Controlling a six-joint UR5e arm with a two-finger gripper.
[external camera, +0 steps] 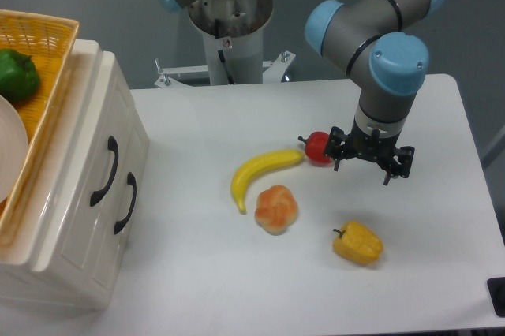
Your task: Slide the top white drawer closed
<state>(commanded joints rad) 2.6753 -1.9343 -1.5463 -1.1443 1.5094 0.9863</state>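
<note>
While gripper [369, 164] hangs well above table [237, 273]: fingers spread apart, holding nothing
Gripper position: right of table centre, just beside red fruit [317, 147]
Top white drawer [99, 164]: left side, in cabinet [71, 218], front looks flush with lower drawer [118, 214]
Separation: gripper well apart from drawer
Between them: banana [260, 174], peach-coloured fruit [276, 209]
Yellow pepper [358, 243]: near front edge
</note>
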